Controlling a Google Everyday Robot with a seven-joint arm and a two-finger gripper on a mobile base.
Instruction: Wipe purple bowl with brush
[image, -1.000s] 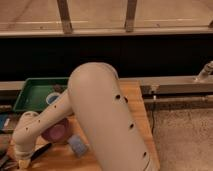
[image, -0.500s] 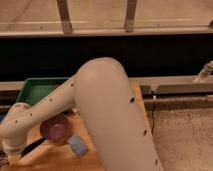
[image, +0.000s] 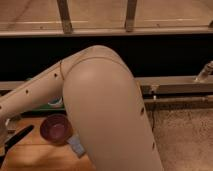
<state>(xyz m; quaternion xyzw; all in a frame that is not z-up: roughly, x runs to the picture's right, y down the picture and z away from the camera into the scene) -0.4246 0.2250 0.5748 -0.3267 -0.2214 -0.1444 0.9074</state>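
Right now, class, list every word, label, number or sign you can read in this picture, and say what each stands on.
None: no readable text anywhere.
The arm, bowl, brush and sponge show plain surfaces, no lettering.
The gripper, at the lower left edge holding the brush, is mostly cut off; no label shows on it.
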